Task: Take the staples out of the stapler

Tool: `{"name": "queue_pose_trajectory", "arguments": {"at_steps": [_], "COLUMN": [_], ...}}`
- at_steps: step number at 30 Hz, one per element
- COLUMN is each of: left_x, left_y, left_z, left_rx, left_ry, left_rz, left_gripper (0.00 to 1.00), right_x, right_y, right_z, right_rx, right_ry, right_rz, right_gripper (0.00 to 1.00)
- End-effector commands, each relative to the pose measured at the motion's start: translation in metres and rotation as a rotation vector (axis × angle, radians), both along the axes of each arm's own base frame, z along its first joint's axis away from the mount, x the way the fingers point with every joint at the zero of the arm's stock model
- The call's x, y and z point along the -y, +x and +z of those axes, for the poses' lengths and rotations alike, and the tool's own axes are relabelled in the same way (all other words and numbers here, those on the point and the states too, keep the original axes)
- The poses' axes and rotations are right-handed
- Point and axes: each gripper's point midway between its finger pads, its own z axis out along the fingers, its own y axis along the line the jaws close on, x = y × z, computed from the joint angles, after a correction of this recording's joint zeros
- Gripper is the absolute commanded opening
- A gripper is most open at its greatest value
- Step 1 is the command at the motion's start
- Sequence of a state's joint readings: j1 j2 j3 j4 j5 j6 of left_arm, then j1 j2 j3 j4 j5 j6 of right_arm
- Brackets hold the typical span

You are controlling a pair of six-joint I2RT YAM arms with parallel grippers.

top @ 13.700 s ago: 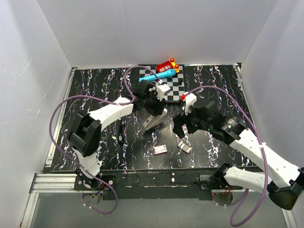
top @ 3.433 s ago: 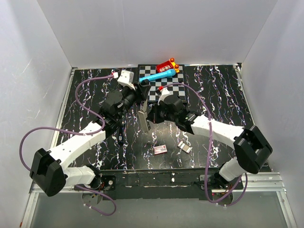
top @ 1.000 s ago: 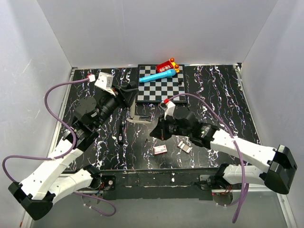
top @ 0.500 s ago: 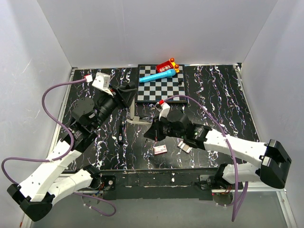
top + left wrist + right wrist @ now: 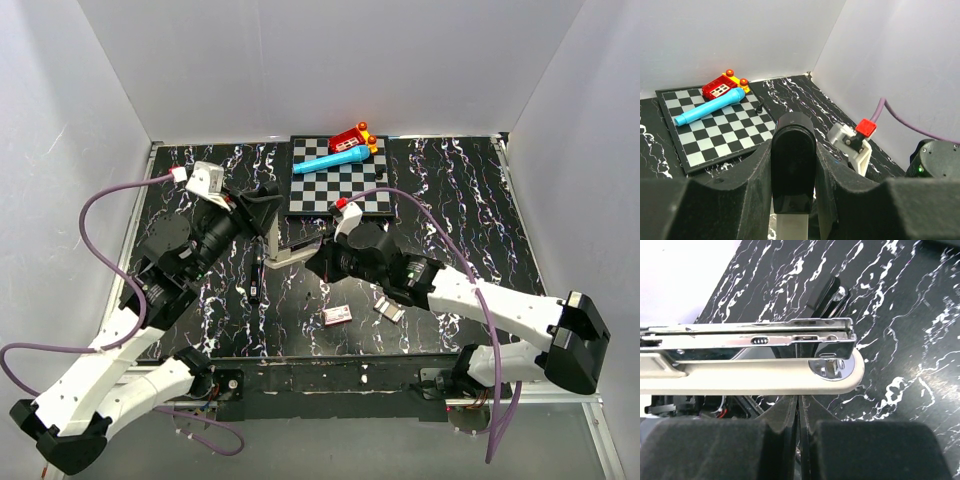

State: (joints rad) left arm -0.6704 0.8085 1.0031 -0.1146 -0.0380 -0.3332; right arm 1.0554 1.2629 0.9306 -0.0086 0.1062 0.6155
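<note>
The stapler hangs open above the table, its silvery magazine and pale base stretched out level. My left gripper is shut on its black cap, one finger on each side. My right gripper sits just under the base's rounded free end, its fingers pressed almost together with nothing seen between them. Short silvery staples lie on the table near the right arm. Whether any staples sit in the magazine I cannot tell.
A small white-and-red box lies beside the loose strips. A thin black pen lies left of the stapler. At the back stands a chessboard with a blue marker and a red toy. White walls enclose the table.
My right gripper has moved left to the stapler's free end. The left arm has risen a lot, still holding the stapler's cap.
</note>
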Motion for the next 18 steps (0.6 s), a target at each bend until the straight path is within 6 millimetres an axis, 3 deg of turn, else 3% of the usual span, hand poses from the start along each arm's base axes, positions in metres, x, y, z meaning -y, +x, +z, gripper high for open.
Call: {"name": "queue_pose_trajectory", "arguments": {"at_steps": [1,7,18], "left_x": [-0.003,0.004,0.013], "left_y": [-0.017,-0.029,-0.030], "left_z": [0.019,0.009,-0.015], "left_rx": [0.040,0.016,-0.039], "left_ry": [-0.066,-0.047,0.005], "left_rz": [-0.043,-0.118,-0.159], "left_gripper": [0.00,0.00,0.00], "right_x": [0.010,0.017,0.019], "right_y": [0.019,0.028,0.035], "right_z": [0.030,0.043,0.080], "right_rx": [0.129,0.197,0.279], "right_ry": [-0.017,-0.053,-0.046], "right_rz": [-0.069,-0.097,-0.101], "right_gripper": [0.08,0.09,0.11]}}
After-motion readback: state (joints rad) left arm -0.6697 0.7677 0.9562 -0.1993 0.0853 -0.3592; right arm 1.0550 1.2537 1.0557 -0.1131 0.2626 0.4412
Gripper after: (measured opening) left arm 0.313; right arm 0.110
